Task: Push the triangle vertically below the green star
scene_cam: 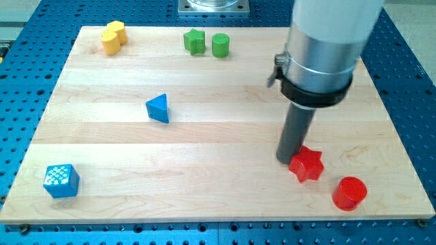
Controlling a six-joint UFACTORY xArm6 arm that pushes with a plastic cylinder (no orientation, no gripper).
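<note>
The blue triangle (158, 108) sits left of the middle of the wooden board (225, 197), lower than the green star (195, 41) by the top edge. A green cylinder (220, 45) is just beside the star. My tip (287, 158) is far off near the bottom right corner, touching a red star (306, 164). It has no hand to open or close.

The board (204, 177) is pale, smooth wood with visible grain in strips, a soft sheen. The blue triangle (158, 108) and green star (195, 41) look like matt painted blocks. At three o'clock of the triangle, the arm's collar (320, 58) is brushed, shiny metal.
</note>
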